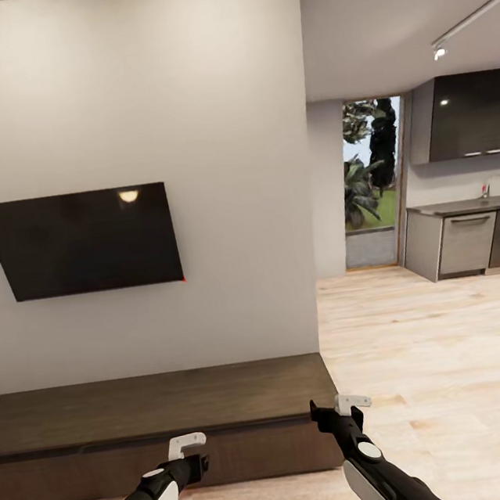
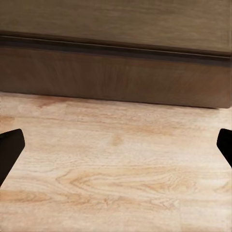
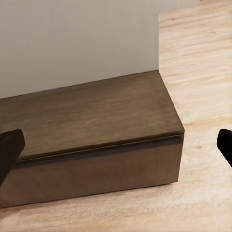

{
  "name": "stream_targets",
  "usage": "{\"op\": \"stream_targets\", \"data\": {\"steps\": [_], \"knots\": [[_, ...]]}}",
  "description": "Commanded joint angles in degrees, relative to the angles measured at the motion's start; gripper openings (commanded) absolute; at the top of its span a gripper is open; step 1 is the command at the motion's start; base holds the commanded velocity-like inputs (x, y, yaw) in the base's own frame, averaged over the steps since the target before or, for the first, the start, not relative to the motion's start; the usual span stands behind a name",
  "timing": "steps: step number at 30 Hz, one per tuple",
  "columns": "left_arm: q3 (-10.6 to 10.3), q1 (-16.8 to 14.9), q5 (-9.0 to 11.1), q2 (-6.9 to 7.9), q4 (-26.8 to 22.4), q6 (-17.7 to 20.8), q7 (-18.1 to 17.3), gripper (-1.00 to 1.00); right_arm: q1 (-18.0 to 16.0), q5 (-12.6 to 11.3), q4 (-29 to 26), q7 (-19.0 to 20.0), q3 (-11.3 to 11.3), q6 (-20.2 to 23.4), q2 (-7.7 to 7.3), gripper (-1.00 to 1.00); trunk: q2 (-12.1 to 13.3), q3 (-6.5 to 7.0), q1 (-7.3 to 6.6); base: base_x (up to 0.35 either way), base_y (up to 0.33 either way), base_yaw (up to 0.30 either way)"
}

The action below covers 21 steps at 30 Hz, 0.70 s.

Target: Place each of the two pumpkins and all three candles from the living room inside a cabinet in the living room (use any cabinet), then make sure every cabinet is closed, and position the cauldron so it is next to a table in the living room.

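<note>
The cabinet point(image 1: 159, 428) is the long, low dark brown unit standing on the pale wood floor point(image 1: 445, 350) against the white wall point(image 1: 218, 128). Its flat top is bare and its plain fronts are shut, with only a thin dark seam running under the top edge. Its right end stops level with the corner of the wall.

The left tool point(image 1: 188, 457) hangs in front of the cabinet, low before its front face and above the floor. In the left wrist view its two dark fingertips point(image 2: 9, 152) sit far apart at the opposite edges of the frame, so it is spread wide and holds nothing; the cabinet point(image 2: 116, 72) front lies across the view beyond a strip of floor point(image 2: 116, 174).

The right tool point(image 1: 344, 411) hovers just off the right end of the cabinet. Its fingertips point(image 3: 10, 145) are likewise spread wide and empty, and between them the cabinet point(image 3: 96, 145) corner shows, closed, with the wall point(image 3: 77, 38) behind it.

Above the cabinet a black television point(image 1: 83, 242) is mounted on the wall. Well beyond the cabinet's right end lie a glass door point(image 1: 373, 182) and grey kitchen units point(image 1: 466, 241).
</note>
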Motion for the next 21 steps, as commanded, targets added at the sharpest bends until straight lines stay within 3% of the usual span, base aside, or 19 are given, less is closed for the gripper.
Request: {"op": "stream_targets", "data": {"steps": [1, 21], "knots": [[-0.5, -0.1, 0.5, 0.09, -0.2, 0.1, 0.5, 1.00, -0.1, -0.6, 0.0, -0.4, 0.4, -0.4, -0.05, 1.00, 0.4, 0.10, -0.22, 0.000, 0.000, 0.000], [-0.5, -0.1, 0.5, 0.10, -0.2, 0.1, 0.5, 1.00, -0.1, -0.6, 0.0, -0.5, 0.4, -0.4, -0.05, 1.00, 8.4, 3.69, -4.61, 0.000, 0.000, 0.000]]}}
